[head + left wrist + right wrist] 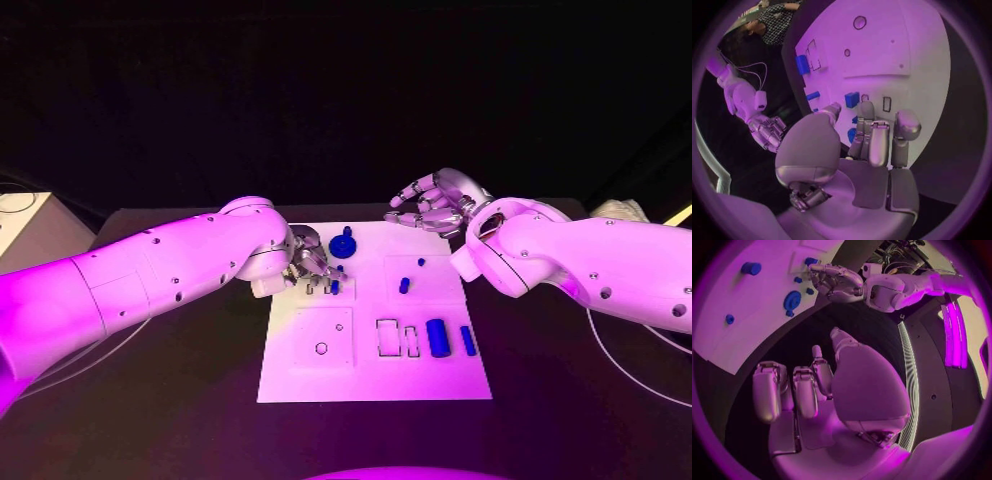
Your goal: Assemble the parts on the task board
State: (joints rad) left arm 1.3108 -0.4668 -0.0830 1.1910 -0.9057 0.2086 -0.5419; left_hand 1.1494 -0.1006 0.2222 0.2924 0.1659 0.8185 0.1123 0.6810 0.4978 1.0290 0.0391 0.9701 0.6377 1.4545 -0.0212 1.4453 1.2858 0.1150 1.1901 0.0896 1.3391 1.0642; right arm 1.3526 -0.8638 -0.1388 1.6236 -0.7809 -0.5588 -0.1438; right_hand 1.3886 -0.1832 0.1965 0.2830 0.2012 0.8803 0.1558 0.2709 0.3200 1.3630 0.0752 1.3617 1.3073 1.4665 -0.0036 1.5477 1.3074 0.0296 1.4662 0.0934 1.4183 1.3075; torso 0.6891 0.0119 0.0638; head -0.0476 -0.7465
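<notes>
While lying flat, white task board (pixel 372 380), small blue parts (pixel 437 337).

One task board (pixel 368 385), two hands, several blue parts (some tiny)

Task board (pixel 310 385) – centre of desk (pixel 173 420). Round part (pixel 342 244) at board's far edge; two long parts (pixel 437 337) side by side near right edge. Left hand (pixel 307 262) over far-left of board; right hand (pixel 433 205) beyond far-right corner.
</notes>
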